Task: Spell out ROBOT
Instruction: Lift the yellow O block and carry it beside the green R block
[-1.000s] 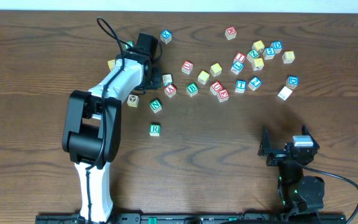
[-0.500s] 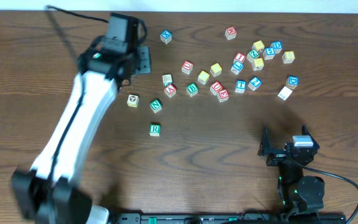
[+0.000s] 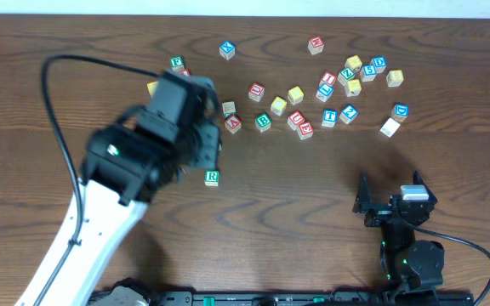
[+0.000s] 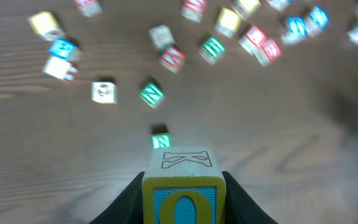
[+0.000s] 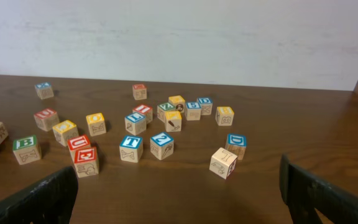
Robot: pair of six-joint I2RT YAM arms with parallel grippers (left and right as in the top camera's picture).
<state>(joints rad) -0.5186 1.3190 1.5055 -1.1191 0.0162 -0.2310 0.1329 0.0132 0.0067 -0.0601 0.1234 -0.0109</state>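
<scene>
My left gripper (image 4: pixel 182 208) is shut on a yellow-edged cube (image 4: pixel 182 186) with a yellow O on a blue face, held above the table. Just ahead of it lies the green R cube (image 4: pixel 160 141), which in the overhead view (image 3: pixel 212 177) sits right of the blurred left arm (image 3: pixel 156 140). The green B cube (image 3: pixel 263 121) and the blue T cube (image 3: pixel 329 116) lie in the scatter at the back; both also show in the right wrist view, B (image 5: pixel 27 149) and T (image 5: pixel 131 148). My right gripper (image 3: pixel 390 202) rests open at the front right, with nothing between its fingers.
A green N cube (image 4: pixel 151 93) and a white-faced cube (image 4: pixel 104 91) lie beyond the R. Several red, blue and yellow cubes are spread along the back, among them two yellow-topped ones (image 3: pixel 278 104) and a pale cube (image 3: pixel 390 127). The left arm's cable (image 3: pixel 54 93) loops over the left side.
The left arm has swung from the back left of the table forward to the R cube, blurred in motion. The right arm has not moved.
</scene>
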